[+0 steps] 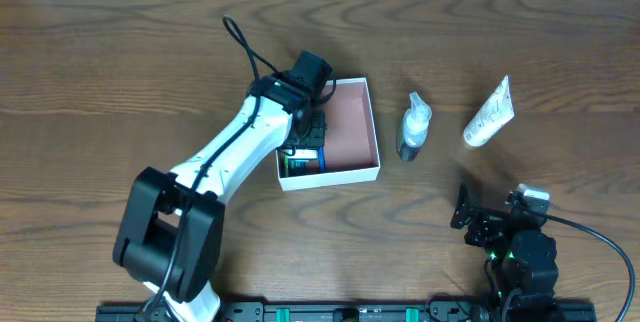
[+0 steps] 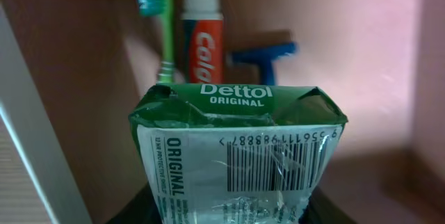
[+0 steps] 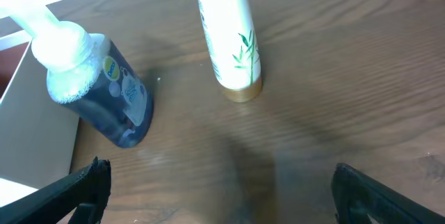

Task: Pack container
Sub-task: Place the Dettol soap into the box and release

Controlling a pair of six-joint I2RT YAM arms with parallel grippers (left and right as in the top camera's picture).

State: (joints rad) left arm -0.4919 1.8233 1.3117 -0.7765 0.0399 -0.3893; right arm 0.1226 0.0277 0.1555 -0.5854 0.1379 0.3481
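The container (image 1: 353, 127) is a shallow white-walled box with a pinkish-brown inside, at the table's middle. My left gripper (image 1: 305, 132) reaches into its left part and is shut on a green Dettol soap pack (image 2: 236, 154). Beyond the pack, on the container floor (image 2: 361, 57), lie a green toothbrush (image 2: 161, 22), a Colgate toothpaste tube (image 2: 202, 29) and a blue razor (image 2: 264, 56). My right gripper (image 1: 478, 224) is open and empty near the front right; its fingertips frame bare table in the right wrist view (image 3: 222, 186).
A blue pump bottle (image 1: 413, 128) with a white top lies right of the container; it also shows in the right wrist view (image 3: 104, 92). A white tube (image 1: 489, 114) with a leaf print lies further right, and shows in the right wrist view (image 3: 229, 36).
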